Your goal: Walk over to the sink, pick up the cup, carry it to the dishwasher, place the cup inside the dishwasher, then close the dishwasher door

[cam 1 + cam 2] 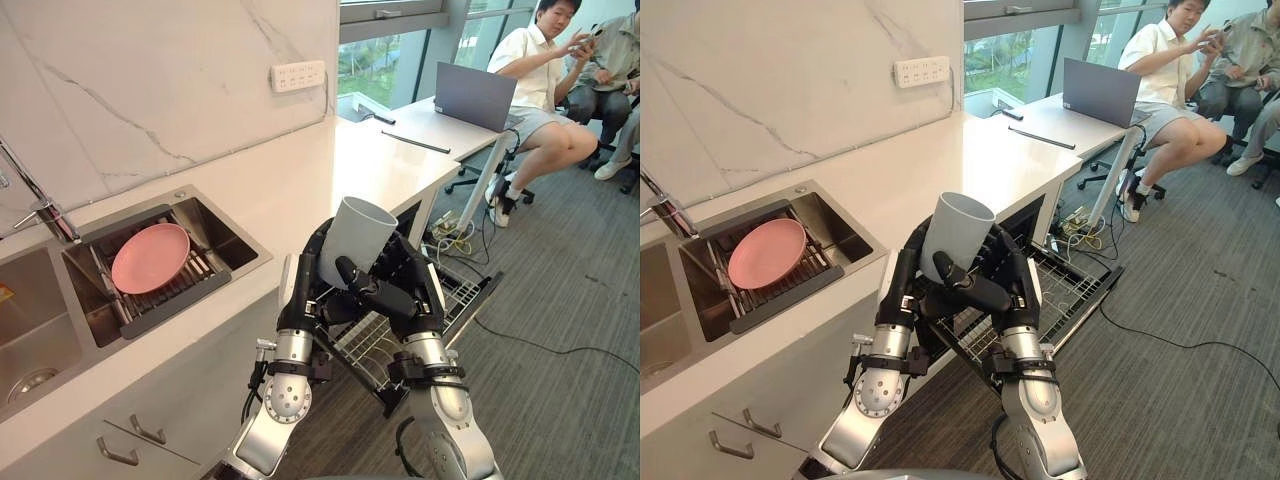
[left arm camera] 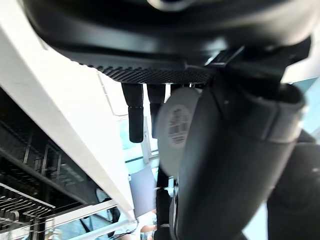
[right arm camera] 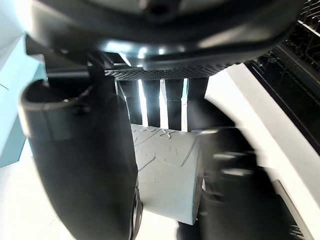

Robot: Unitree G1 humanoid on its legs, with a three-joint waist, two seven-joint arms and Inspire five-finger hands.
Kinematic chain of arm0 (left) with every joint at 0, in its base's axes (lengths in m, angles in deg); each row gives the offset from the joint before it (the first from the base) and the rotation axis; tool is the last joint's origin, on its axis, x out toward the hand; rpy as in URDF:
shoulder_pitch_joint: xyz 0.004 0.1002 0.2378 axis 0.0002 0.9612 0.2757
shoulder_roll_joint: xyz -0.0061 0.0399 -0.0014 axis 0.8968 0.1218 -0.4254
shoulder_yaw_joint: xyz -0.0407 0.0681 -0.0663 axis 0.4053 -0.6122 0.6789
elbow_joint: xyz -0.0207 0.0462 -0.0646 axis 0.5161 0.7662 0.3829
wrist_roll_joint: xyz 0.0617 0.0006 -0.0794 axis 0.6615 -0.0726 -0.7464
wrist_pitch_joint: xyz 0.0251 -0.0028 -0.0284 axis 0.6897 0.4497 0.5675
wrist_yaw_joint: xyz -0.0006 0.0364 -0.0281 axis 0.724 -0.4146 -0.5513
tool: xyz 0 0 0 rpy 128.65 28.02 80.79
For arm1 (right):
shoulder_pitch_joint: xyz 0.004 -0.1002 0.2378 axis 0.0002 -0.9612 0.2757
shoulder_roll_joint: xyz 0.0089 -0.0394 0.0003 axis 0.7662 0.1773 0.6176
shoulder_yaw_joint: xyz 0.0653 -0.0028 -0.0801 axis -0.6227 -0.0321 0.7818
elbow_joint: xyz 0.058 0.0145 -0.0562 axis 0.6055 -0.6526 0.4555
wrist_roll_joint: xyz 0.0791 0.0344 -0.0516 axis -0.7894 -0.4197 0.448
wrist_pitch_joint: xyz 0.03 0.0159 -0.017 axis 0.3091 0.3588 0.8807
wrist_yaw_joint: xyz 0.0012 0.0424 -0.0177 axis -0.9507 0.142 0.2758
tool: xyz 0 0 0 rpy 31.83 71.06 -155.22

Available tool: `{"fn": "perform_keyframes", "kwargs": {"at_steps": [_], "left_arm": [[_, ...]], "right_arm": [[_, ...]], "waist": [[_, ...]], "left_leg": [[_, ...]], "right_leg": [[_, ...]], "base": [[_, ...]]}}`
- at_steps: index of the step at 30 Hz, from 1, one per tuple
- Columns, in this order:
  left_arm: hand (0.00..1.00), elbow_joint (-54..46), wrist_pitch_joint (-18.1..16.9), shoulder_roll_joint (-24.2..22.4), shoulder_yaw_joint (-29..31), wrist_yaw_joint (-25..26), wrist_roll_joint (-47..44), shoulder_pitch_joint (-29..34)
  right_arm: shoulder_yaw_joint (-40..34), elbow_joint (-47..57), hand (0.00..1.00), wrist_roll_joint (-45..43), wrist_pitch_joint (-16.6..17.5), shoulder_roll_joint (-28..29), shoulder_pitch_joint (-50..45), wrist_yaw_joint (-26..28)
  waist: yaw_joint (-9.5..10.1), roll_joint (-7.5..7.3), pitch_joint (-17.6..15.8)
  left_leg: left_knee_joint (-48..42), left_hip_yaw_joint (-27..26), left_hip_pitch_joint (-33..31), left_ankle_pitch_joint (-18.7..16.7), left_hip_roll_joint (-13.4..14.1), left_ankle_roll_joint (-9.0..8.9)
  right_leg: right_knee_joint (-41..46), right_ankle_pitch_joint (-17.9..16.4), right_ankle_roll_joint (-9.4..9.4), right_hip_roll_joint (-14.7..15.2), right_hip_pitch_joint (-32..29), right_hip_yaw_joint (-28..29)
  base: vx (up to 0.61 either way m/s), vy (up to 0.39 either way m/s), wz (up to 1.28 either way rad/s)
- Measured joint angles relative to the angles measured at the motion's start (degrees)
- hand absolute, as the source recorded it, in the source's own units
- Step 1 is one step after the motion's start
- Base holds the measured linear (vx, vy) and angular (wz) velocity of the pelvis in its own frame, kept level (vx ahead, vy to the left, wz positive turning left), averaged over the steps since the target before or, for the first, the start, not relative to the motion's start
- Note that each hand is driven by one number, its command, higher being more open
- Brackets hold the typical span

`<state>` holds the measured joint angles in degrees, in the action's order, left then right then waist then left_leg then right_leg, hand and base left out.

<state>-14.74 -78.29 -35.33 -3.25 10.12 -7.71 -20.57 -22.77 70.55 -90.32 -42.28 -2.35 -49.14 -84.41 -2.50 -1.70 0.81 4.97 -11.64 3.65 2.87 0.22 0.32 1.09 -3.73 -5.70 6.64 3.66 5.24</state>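
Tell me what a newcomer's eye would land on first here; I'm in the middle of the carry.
The grey cup stands out first, upright at centre and clasped between the left hand and right hand, above the pulled-out dishwasher rack. Next comes the pink plate lying on the rack in the sink to the left. A seated person is at the desk, upper right.

Legible text: none.
Item 1: round white sticker (image 2: 178, 125) on the underside of the cup (image 1: 356, 238), left wrist view. It carries dark printed lines, too blurred to read.
Item 2: raised marks on the cup's pale surface, right wrist view. Their shapes cannot be made out as characters.
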Motion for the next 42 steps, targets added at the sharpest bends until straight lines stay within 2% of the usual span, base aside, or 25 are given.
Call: {"fn": "perform_keyframes", "kwargs": {"at_steps": [10,17,28,36,42], "left_arm": [[1.00,-2.7,0.1,0.4,2.1,-1.3,-1.7,1.3],[1.00,-9.0,-0.6,0.3,6.3,-2.4,-9.1,2.8],[1.00,-9.9,-1.2,0.1,8.6,-10.2,-20.2,11.2],[1.00,-1.8,-0.7,0.0,8.4,-16.4,-22.6,15.9],[1.00,3.5,-0.2,0.1,8.6,-19.1,-23.4,17.9]], "right_arm": [[-4.8,0.5,0.00,0.0,0.5,2.5,0.4,0.0],[-7.8,1.3,0.00,0.0,0.5,2.6,0.4,-0.2],[-10.9,4.4,0.00,1.0,0.5,3.3,-3.3,1.0],[-11.7,4.7,0.00,2.7,0.5,4.1,-7.7,2.0],[-12.4,4.7,0.00,3.3,0.5,4.4,-9.7,2.6]], "waist": [[0.03,-0.06,0.0],[0.03,-0.07,0.0],[0.06,-0.47,-0.8],[0.05,-0.58,-1.2],[0.10,-0.61,-1.3]], "left_leg": [[0.0,0.1,0.0,0.0,0.0,0.00],[0.0,0.4,0.0,0.0,0.0,-0.01],[0.0,1.1,0.0,-0.1,0.0,-0.15],[0.0,1.4,-0.3,-0.1,0.0,-0.20],[0.0,1.3,-0.3,-0.3,0.0,-0.42]], "right_leg": [[0.0,0.0,0.01,0.0,0.1,-0.2],[0.0,0.0,0.01,0.0,0.3,-0.5],[0.0,-0.3,0.24,0.1,0.7,-1.4],[0.0,-0.5,0.26,0.1,0.7,-1.8],[0.0,-0.5,0.26,0.1,0.7,-1.8]], "base": [[0.00,0.000,0.00],[0.00,0.000,0.00],[0.00,-0.005,0.03],[0.00,0.000,0.00],[-0.01,-0.004,0.00]]}}
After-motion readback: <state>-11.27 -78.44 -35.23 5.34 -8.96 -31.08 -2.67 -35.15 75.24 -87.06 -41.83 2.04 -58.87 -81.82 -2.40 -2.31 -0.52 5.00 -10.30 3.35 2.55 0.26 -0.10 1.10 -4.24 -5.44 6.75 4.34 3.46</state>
